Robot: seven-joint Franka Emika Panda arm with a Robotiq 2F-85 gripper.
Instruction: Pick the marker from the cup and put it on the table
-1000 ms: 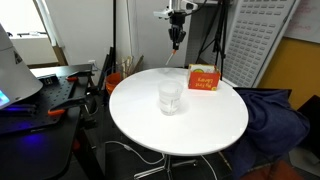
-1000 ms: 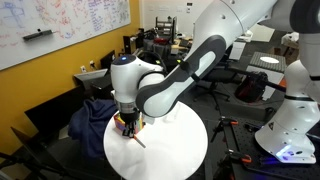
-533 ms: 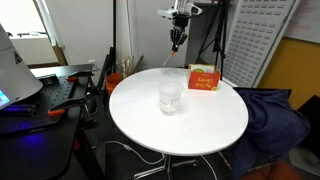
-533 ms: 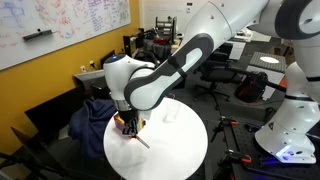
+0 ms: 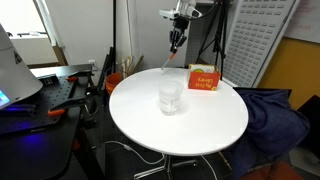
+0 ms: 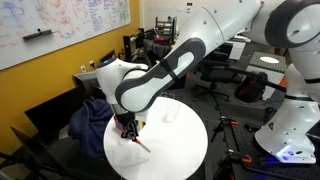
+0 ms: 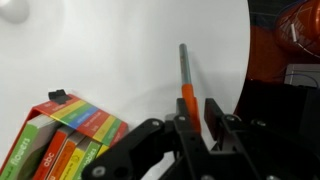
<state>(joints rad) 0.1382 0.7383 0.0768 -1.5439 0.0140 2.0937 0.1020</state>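
Marker (image 7: 187, 95) lower, tilted at gripper (image 7: 199, 112); cup (image 5: 170, 96) in every view

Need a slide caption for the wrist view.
Hand is letting go of an orange marker, tip out over the white table, colourful box at lower left.

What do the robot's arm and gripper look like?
The arm is glossy white, with thick rounded links and dark bands at the joints. The gripper is matte black, with two narrow fingers on angular linkages. No markings are legible.
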